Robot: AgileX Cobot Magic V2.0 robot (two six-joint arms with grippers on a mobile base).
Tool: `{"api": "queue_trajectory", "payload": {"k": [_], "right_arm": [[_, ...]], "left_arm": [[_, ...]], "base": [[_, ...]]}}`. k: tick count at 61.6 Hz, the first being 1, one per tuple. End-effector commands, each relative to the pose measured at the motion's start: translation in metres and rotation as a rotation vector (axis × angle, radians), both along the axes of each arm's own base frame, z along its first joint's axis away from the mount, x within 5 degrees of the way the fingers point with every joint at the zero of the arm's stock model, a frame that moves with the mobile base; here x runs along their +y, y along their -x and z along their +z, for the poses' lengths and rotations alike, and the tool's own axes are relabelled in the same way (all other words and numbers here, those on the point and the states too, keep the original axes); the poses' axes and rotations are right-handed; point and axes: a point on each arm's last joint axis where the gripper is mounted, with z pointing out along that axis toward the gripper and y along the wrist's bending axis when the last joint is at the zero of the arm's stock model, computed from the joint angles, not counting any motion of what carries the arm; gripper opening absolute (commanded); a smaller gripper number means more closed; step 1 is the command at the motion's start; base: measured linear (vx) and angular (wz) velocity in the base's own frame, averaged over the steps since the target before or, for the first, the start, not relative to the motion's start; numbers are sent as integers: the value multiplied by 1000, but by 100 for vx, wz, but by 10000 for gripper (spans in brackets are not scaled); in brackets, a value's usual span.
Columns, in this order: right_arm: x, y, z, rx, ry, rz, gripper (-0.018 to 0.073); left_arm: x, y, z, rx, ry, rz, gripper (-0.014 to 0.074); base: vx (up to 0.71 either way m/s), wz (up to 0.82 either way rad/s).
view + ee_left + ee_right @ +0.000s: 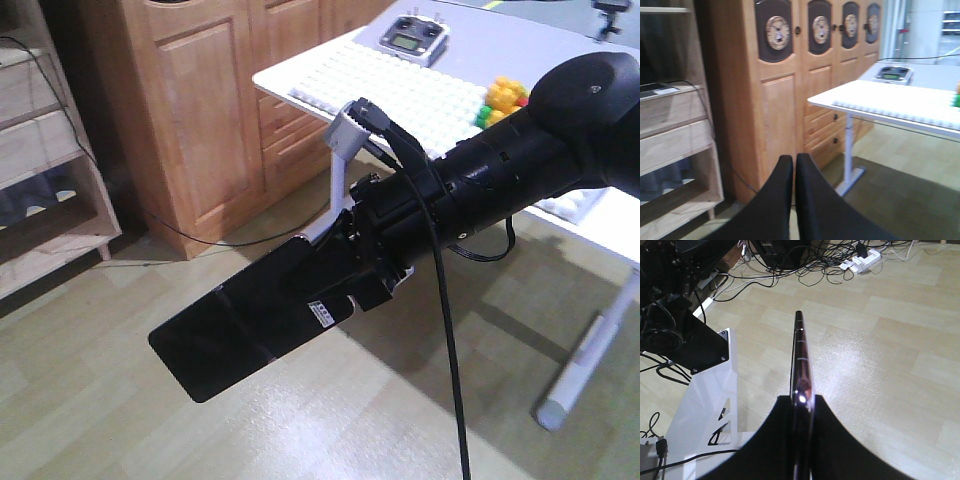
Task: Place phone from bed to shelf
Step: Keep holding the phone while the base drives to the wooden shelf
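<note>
In the front view the phone, a glossy black slab with a seam and a small white sticker, hangs in the air above the floor. My right gripper is shut on its upper end. The right wrist view shows the phone edge-on, sticking forward from between the right gripper fingers. My left gripper is shut with nothing in it, pointing at the wardrobe. The light-wood shelf stands at the far left, and its planks fill the left of the left wrist view. The bed is out of view.
A tall wooden wardrobe stands right of the shelf. A white table carries a remote controller and coloured blocks; its leg reaches the floor. Cables and a white frame lie below.
</note>
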Motion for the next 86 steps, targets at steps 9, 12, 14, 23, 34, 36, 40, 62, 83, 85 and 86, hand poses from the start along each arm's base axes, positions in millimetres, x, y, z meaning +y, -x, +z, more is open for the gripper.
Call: {"api": "queue_trajectory", "payload": {"k": [9,12,14,23,34,36,40,62,83,85,86], "right_arm": [[0,14,26,2,-95,47,-2],[0,14,26,2,-95,47,-2],[0,14,26,2,-95,47,-2],[0,14,26,2,-95,47,-2],[0,14,26,2,-95,47,-2],[0,14,26,1,-95,45,-2],[0,14,26,1,-95,45,-2],[0,14,26,1,-95,45,-2],[0,14,26,2,-95,47,-2],[0,14,26,2,-95,47,-2],[0,14,26,2,-95,47,-2]], "left_arm": [[0,2,15,-107,22,3,1],[0,2,15,-107,22,3,1],[0,2,15,-107,22,3,1],[0,2,15,-107,22,3,1],[0,2,15,-107,22,3,1],[0,2,15,-107,22,3,1],[0,2,15,-107,22,3,1],[0,2,15,-107,22,3,1],[0,2,15,-107,22,3,1],[0,2,15,-107,22,3,1],[0,2,15,-107,22,3,1]], "base": [[41,33],[41,37],[41,38],[42,40],[43,41],[44,39],[44,37],[44,32],[42,36],[41,40],[41,41]]}}
